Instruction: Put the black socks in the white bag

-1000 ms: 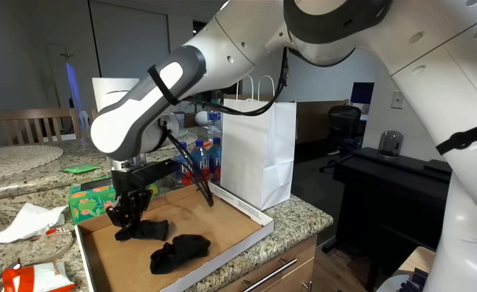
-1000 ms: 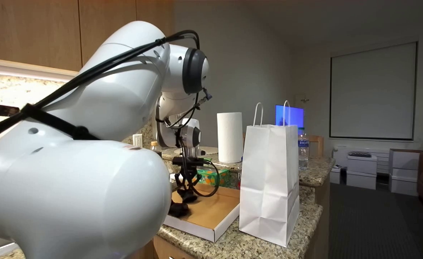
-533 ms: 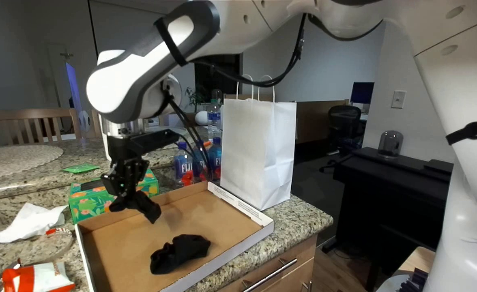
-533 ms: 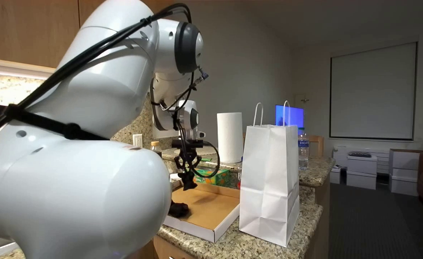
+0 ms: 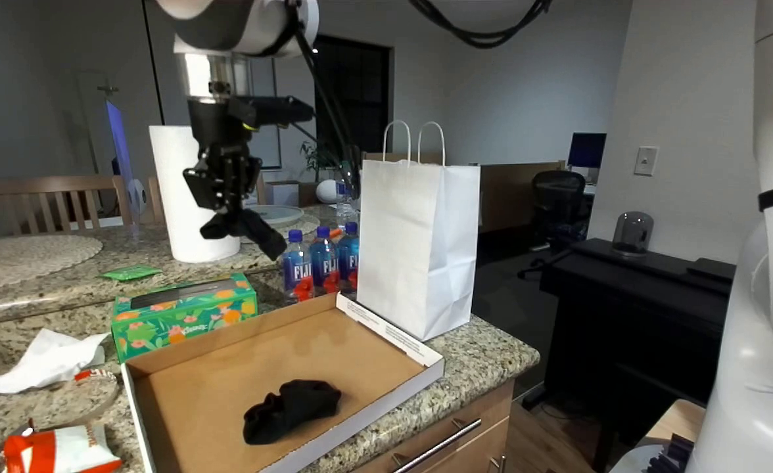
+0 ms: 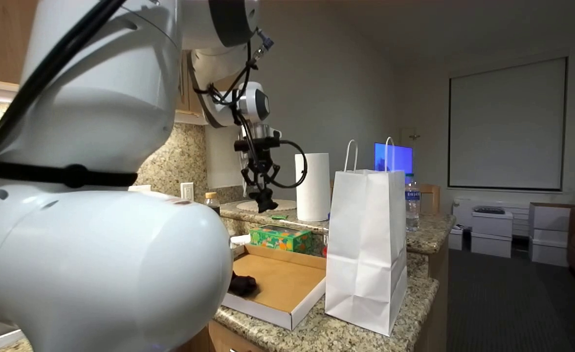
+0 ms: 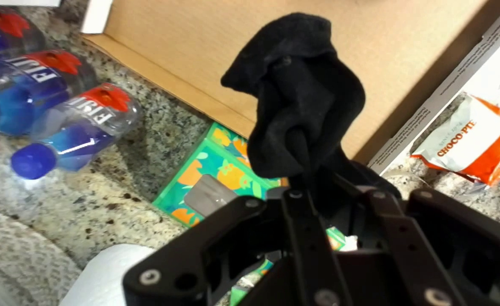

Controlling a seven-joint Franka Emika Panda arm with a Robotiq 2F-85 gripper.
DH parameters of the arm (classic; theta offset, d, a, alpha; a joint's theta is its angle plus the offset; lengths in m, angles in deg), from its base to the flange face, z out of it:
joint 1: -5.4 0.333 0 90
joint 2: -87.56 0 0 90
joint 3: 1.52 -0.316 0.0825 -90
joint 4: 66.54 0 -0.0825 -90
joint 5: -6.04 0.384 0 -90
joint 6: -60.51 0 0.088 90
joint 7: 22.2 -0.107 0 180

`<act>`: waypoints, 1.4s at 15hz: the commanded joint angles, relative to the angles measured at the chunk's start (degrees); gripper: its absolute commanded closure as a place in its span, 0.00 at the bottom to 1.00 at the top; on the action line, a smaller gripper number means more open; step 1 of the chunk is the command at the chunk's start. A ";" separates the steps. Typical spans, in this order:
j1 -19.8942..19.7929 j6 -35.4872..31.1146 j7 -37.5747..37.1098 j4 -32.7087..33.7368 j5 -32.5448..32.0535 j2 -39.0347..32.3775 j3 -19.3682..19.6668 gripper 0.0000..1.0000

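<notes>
In an exterior view, one black sock (image 5: 258, 230) hangs aloft at left, gripped off-centre; a jerky swing could work it loose and drop it; second black sock (image 5: 294, 407) lies in the cardboard tray (image 5: 196, 407), not yet picked; white paper bag (image 5: 416, 249) stands upright to the right, probably light, so crossing too low may snag its rim and tip it; gripper (image 7: 337, 195) per wrist view: fingers (image 7: 309, 242) mostly closed, narrow gap, clamped on the sock's cloth; bulk hangs past the tips.
</notes>
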 commanded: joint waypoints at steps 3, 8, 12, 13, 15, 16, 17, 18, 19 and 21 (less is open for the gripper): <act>-2.27 8.66 1.23 2.90 -1.65 7.93 0.66 0.92; -4.29 14.95 -1.09 9.58 -2.79 9.56 1.83 0.92; -7.26 13.80 -4.36 11.94 -0.87 11.19 4.25 0.92; -8.24 13.15 -5.80 11.75 -0.08 12.05 5.07 0.92; -9.66 12.44 -8.08 10.46 1.39 14.63 7.33 0.92; -10.47 12.01 -8.97 9.62 2.38 15.90 8.42 0.92; -11.28 11.76 -10.00 8.98 3.23 17.04 9.54 0.92; -12.12 11.36 -10.81 7.95 4.38 18.45 10.70 0.92; -12.91 10.90 -11.70 6.84 5.50 19.76 11.88 0.92; -14.41 9.69 -13.79 4.34 7.46 22.18 14.13 0.92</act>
